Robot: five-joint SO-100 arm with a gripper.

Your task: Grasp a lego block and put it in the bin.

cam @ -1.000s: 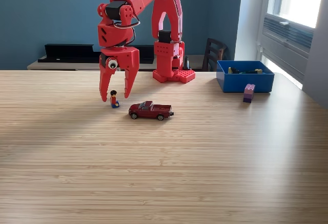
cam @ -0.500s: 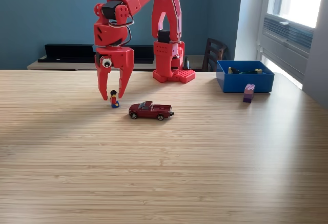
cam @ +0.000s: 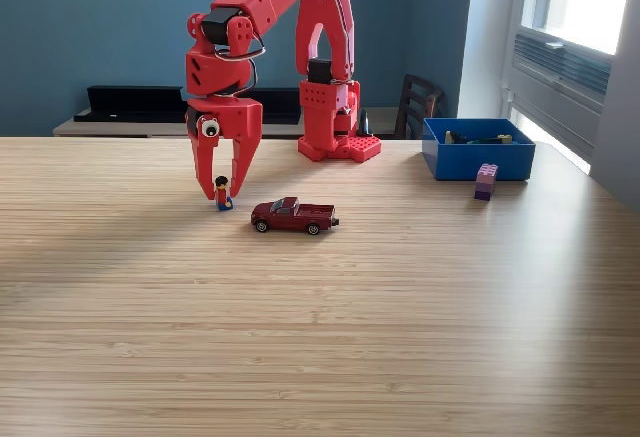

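A small lego figure (cam: pixel 222 195) with a red top and black hair stands on the wooden table in the exterior view. My red gripper (cam: pixel 223 192) hangs straight over it, partly open, one finger on each side of the figure; I cannot tell whether either finger touches it. A purple and pink lego block (cam: pixel 486 181) stands far to the exterior view's right, just in front of the blue bin (cam: pixel 478 163). The bin holds a few small pieces that are too small to name.
A dark red toy pickup truck (cam: pixel 294 216) sits just right of the figure and nearer the camera. The arm's red base (cam: pixel 338 145) stands at the back of the table. A dark chair (cam: pixel 416 105) is behind the table.
The gripper stayed about in place and closed partway, and its fingers still straddle the figure. The figure, truck and block have not moved.
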